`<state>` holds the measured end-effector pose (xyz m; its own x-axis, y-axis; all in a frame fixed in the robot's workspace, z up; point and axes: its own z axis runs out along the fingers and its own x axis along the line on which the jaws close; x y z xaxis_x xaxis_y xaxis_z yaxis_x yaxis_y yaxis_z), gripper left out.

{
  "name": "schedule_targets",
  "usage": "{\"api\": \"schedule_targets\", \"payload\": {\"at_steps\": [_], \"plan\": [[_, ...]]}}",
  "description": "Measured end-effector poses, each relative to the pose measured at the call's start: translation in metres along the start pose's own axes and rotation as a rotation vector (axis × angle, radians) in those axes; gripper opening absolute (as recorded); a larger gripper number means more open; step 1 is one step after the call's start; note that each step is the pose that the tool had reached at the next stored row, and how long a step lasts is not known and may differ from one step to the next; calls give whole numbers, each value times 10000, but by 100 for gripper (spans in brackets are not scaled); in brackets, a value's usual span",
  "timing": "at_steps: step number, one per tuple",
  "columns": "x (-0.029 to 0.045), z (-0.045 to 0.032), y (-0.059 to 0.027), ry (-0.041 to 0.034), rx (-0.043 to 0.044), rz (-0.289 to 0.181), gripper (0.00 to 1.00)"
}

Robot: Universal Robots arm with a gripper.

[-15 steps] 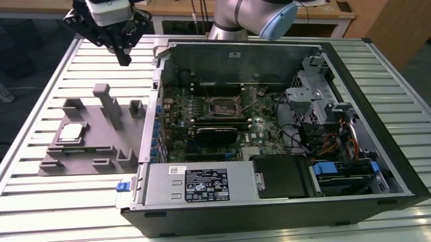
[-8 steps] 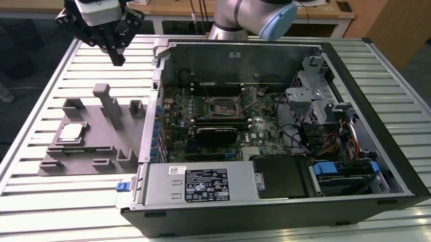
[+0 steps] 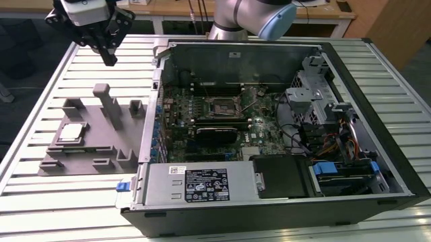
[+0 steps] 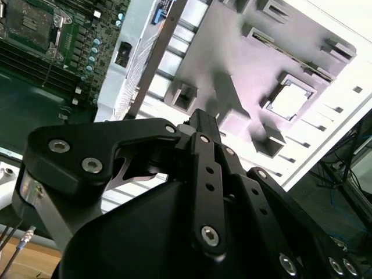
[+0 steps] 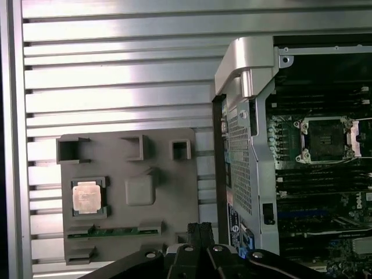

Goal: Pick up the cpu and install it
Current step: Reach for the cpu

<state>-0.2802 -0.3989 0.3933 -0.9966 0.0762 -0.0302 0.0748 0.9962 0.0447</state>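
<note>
Claw: the gripper (image 3: 109, 60) hangs above the table (image 3: 60, 206), near its corner at the exterior view's upper left. Its fingers are pressed together and hold nothing.
Cpu: the cpu (image 3: 70, 133) lies flat, silver top up, in a square recess of the fixture (image 3: 94, 154), well apart from the gripper.
Fixture: a grey plate with raised blocks. It rests on the slatted table toward the edge at the exterior view's left, just beside the case (image 3: 269, 201).
Case: it lies open on its side.
Socket: the socket (image 3: 224, 107) sits mid-board inside the case.
</note>
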Motion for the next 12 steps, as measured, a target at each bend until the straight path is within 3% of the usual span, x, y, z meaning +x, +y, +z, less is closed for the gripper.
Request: {"api": "schedule_targets", "payload": {"at_steps": [12], "plan": [[169,24,-14,-1,-1,1,11]]}}
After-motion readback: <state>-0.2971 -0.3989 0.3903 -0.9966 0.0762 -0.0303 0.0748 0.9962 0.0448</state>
